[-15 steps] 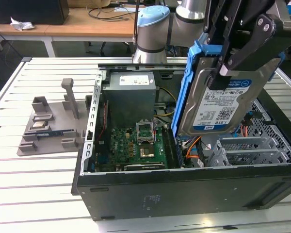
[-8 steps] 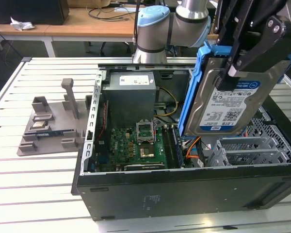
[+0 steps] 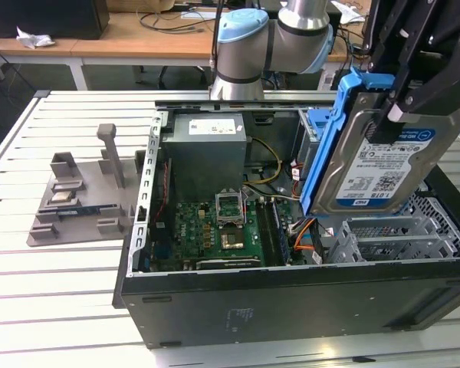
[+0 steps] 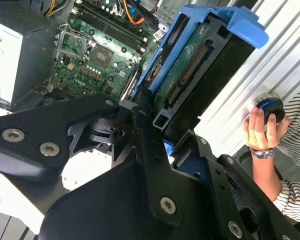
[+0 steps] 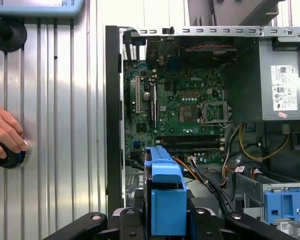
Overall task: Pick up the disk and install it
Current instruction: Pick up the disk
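The disk (image 3: pixel 376 165), a silver drive with a white-and-blue label in a blue carrier bracket, hangs tilted above the open computer case (image 3: pixel 291 299), at the exterior view's right. My gripper (image 3: pixel 405 103) is shut on its upper end with black fingers on both flat sides. In the second wrist view the disk (image 4: pixel 195 65) runs away from the gripper (image 4: pixel 152 120), its circuit-board side showing. In the first wrist view the blue carrier edge (image 5: pixel 165 200) sits between the gripper's (image 5: pixel 165 222) fingers, over the case's drive end.
Inside the case lie the motherboard (image 3: pixel 222 226), a grey power supply (image 3: pixel 207 146), orange and yellow cables and a metal drive cage (image 3: pixel 399 238). A blue latch (image 5: pixel 285 200) sits on the bay behind the cage. A grey parts fixture (image 3: pixel 77 199) stands left. A person's hand (image 5: pixel 5 132) rests on a knob.
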Robot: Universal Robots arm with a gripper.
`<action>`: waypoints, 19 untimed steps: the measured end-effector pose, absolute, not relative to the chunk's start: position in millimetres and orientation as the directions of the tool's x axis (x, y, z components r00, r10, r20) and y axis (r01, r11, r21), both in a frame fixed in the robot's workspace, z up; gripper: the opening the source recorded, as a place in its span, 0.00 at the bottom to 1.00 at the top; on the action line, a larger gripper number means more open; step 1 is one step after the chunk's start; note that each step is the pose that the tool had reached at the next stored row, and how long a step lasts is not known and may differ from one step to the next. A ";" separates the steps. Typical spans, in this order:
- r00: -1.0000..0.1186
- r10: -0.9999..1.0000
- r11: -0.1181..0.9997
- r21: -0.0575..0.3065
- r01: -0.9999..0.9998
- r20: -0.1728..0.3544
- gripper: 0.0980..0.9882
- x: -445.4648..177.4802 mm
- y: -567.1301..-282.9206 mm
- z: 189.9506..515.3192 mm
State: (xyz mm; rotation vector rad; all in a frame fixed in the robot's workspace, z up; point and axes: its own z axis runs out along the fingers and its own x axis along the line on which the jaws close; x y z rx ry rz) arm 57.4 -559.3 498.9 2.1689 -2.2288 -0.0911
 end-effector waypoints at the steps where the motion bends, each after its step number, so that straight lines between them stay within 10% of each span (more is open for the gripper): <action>1: -0.028 -0.999 0.027 0.063 -0.998 -0.019 0.30 58.1 -559.3 498.9; 19: -0.029 -0.998 0.026 0.065 -0.998 -0.053 0.30 68.4 -569.0 495.1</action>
